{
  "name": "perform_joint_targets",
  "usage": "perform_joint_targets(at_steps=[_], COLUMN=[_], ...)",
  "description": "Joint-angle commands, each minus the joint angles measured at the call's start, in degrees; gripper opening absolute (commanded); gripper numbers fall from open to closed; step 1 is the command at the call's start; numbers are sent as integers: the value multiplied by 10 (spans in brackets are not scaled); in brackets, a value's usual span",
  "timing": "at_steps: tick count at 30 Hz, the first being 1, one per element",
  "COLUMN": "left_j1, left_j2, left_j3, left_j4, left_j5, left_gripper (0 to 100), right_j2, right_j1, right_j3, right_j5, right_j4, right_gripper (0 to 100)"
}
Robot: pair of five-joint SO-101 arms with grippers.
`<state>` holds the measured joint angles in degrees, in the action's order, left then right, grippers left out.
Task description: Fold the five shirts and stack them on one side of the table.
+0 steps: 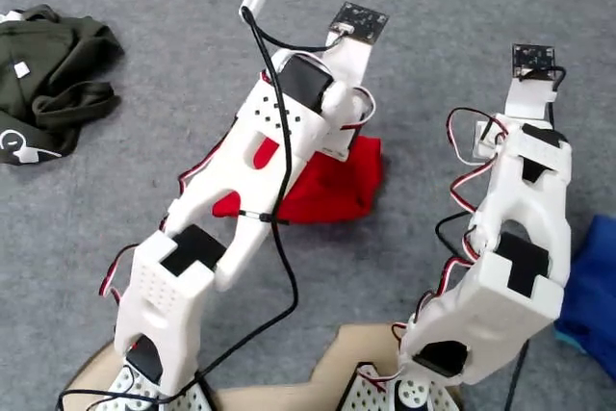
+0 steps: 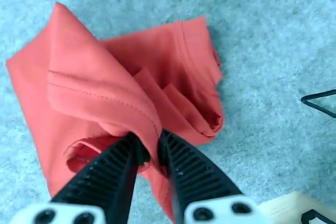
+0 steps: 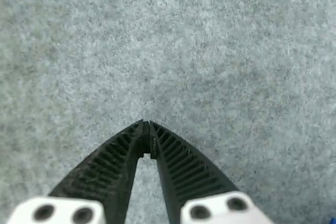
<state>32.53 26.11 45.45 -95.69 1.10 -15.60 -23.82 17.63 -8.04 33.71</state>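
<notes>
A red shirt (image 1: 332,185) lies crumpled near the middle of the grey table, partly under the left arm. In the left wrist view the red shirt (image 2: 105,93) shows folds and a stitched hem, and my left gripper (image 2: 149,148) is shut on a pinch of its cloth. A dark green shirt (image 1: 48,74) lies bunched at the far left. A blue shirt (image 1: 592,286) shows at the right edge. My right gripper (image 3: 146,129) is shut with nothing in it, over bare grey table to the right of the red shirt.
The grey felt table (image 1: 173,7) stretches wide across the back. A tan board (image 1: 289,382) holds the arm bases at the near edge. Black and red cables (image 1: 279,238) run along the left arm.
</notes>
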Motion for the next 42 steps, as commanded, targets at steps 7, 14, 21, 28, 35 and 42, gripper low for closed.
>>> perform_joint_targets(at_steps=[7, 14, 21, 28, 35, 42], left_j1=[52, 69, 95, 97, 78, -42], left_j2=[34, 52, 87, 127, 126, 126], left_j3=[32, 38, 100, 118, 118, 224], left_j4=[31, 40, 37, 34, -4, -51], left_j5=[2, 2, 2, 2, 2, 1], left_gripper=[20, 20, 20, 28, 185, 185], right_j2=[1, 1, 0, 0, 0, 0], right_j1=[4, 5, 6, 6, 6, 6], right_j3=[-28, -28, -28, -28, -31, -29], right_j5=[4, 3, 3, 3, 3, 2], right_j4=[-10, -11, -11, -11, -10, -8], right_gripper=[9, 9, 9, 9, 9, 9])
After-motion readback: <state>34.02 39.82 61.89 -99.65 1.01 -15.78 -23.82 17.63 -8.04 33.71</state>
